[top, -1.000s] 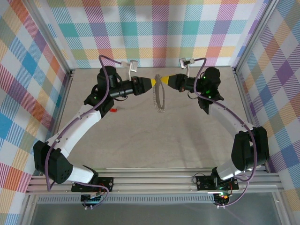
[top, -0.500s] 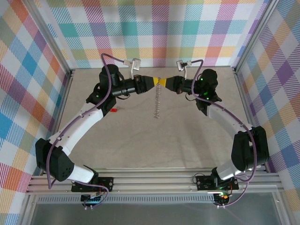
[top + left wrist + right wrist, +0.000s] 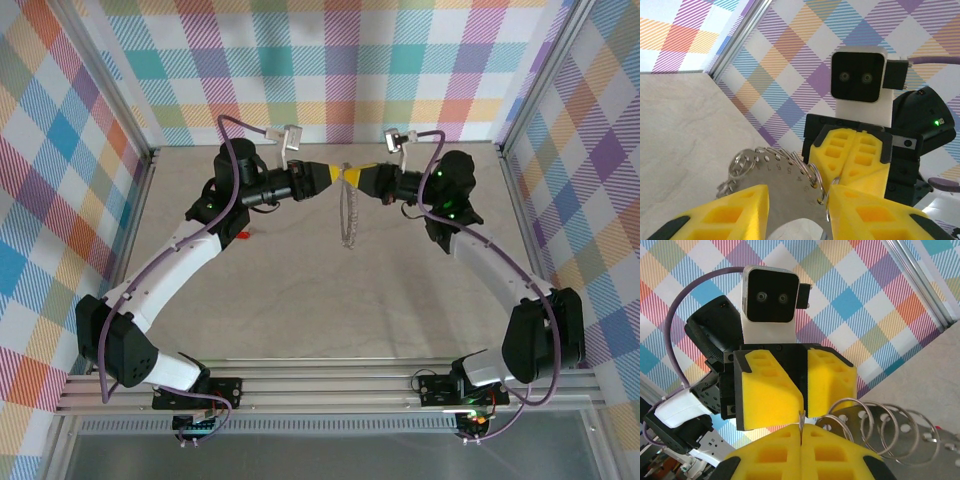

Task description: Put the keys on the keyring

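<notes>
Multicolour plaid fabric walls (image 3: 330, 60) closed in the table on its left, far and right sides. The pale beige stone-look table (image 3: 300, 310) was flat and matte. Silver aluminium frame rails (image 3: 330, 385) ran along the table's near edge.

Two white-and-black arms arched over the table, with their tips meeting above its far middle. The right gripper (image 3: 352, 176) had its yellow pads clenched on a thin edge of the keyring. The left gripper (image 3: 338, 173) had its fingers partway apart, not gripping the plate.

The silver metal keyring (image 3: 790, 185), a flat numbered plate with wire rings, was held over the table's far middle. The tiny red-headed silver key (image 3: 243, 236) lay on the table's left part, beside the left arm.
</notes>
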Tool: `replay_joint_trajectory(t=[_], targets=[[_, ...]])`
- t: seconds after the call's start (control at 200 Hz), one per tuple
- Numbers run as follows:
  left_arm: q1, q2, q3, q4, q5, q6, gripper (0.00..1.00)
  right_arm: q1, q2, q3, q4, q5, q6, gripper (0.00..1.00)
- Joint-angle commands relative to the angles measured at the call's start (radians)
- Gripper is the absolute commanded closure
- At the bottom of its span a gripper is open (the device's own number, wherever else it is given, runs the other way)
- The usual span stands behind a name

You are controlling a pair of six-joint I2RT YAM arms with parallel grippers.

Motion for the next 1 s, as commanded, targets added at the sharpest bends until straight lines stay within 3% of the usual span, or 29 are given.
replay_joint_trajectory(t=[0.0, 0.485, 0.735, 0.995], targets=[[-0.013, -0.012, 0.010, 0.040, -0.004, -0.018, 0.64, 0.006, -0.028, -0.004, 0.020, 0.004, -0.022, 1.00], [-0.043, 0.005, 0.026, 0.064, 0.014, -0.029, 0.66, 0.006, -0.028, -0.010, 0.032, 0.009, -0.010, 1.00], [-0.053, 0.010, 0.029, 0.069, 0.017, -0.032, 0.76, 0.006, -0.035, -0.024, 0.023, 0.016, -0.020, 1.00], [-0.057, -0.004, 0.010, 0.072, 0.017, -0.030, 0.76, 0.006, -0.042, -0.029, -0.010, 0.041, -0.046, 1.00]])
